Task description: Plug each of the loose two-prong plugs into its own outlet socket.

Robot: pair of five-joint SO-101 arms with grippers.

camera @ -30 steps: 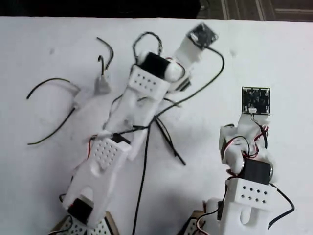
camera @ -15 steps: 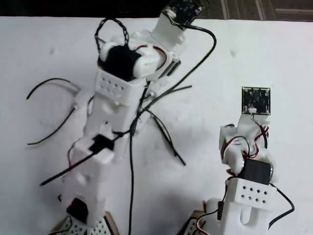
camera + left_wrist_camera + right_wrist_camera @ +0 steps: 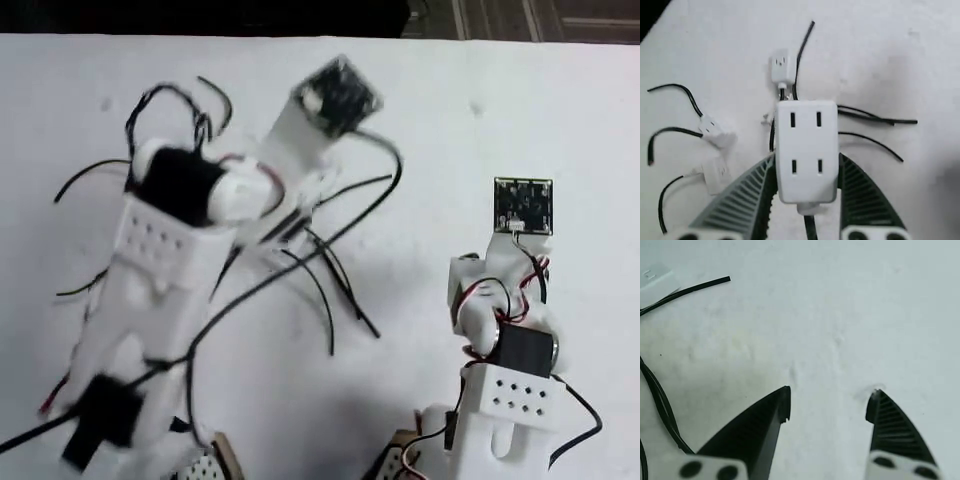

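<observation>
A: While the left gripper [image 3: 806, 159] clamps the outlet block [image 3: 806, 135] by its long sides, sockets facing the wrist camera, the plugs lie on the table [image 3: 560, 120] beneath. One plug [image 3: 780, 67] sits just past the block's far end; a second plug [image 3: 715, 134] and a third plug [image 3: 715, 174] lie near each other, off to one side. None is seated. Main risk?

B: Slip. The block looks like smooth plastic and is gripped only at the end nearer the wrist. A push on a plug could pivot it between the jaws or drive it out. The black cords [image 3: 875, 120] round the plugs also cross one another, so dragging one plug may tug a neighbour or snag.

A: And the right gripper [image 3: 827, 402]?

B: Jaws wide, nothing between them, over bare table, with a cord end [image 3: 700, 286] near. By the high view it stands well apart from the plugs, so a long reach is needed. The left arm [image 3: 160, 270] and its own looping cable sit over that ground. Collision or a cable sweep is judged possible.

A: Surface?

B: White, matte, faintly dimpled. Light plugs would likely slide on it under a pinch rather than stay put.

A: Room?

B: A dark band past the table's far edge, and what looks like wood flooring at one far corner. Nothing more legible.
</observation>
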